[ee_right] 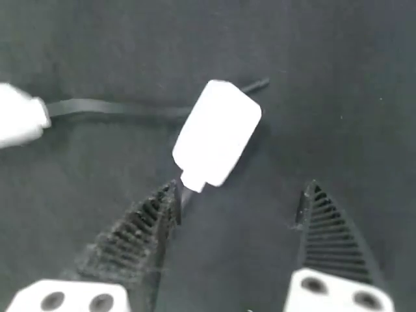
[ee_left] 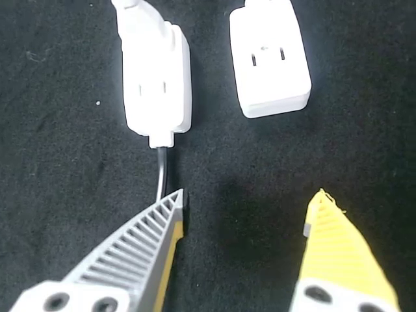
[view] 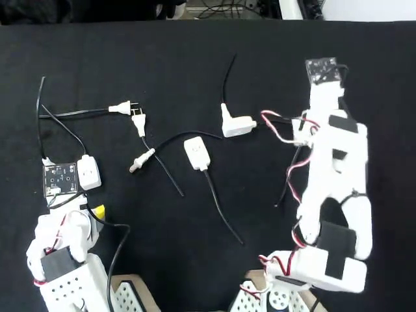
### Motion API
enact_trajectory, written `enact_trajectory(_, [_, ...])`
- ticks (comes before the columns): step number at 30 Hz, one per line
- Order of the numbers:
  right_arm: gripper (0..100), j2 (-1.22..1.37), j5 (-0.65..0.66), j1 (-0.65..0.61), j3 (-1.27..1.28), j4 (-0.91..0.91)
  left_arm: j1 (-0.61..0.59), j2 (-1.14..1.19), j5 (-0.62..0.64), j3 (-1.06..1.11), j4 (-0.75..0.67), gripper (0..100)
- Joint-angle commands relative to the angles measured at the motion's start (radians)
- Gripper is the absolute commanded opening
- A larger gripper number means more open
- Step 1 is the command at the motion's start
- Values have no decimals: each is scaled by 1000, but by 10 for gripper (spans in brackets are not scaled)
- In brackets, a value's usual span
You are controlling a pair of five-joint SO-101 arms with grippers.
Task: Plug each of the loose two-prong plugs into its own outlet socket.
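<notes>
Left fingers (ee_left: 146,240) gape near corded socket (ee_left: 158,78), right fingers (ee_right: 140,227) near white block (ee_right: 218,133).

White outlet socket cut by frame edge, blurred; another outlet socket (ee_left: 270,58) top cropped.

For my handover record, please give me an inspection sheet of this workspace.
Surface: black cloth, no damage seen.
Job's things: three loose two-prong plugs, all unplugged; two outlet sockets ahead of the left gripper, the left one with a plug in it, the right one empty; white outlet block ahead of the right gripper, slots hidden.
Clutter: nothing seen.
Grippers: left gripper open, fingers empty; right gripper open, empty.
Cables: black cables lying loose on the cloth.
Surroundings: further cables beyond the far table edge.
</notes>
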Motion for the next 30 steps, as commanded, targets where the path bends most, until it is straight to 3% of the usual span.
enact_trajectory(1, [293,38,-103,-28,-131,-21,5,-5,-5,-8,-11,292])
enact_trajectory(9, [293,441,-183,46,-329,-49,5,-5,-5,-8,-14,292])
enact_trajectory(16, [286,665,-173,34,-719,287,5,-5,-5,-8,-17,292])
enact_trajectory(18, [249,722,-155,29,-789,327,5,-5,-5,-8,-17,292])
enact_trajectory(24, [12,820,-110,34,-921,370,5,-5,-5,-8,-18,292])
enact_trajectory(30, [11,774,-110,34,-1067,534,5,-5,-5,-8,-18,292])
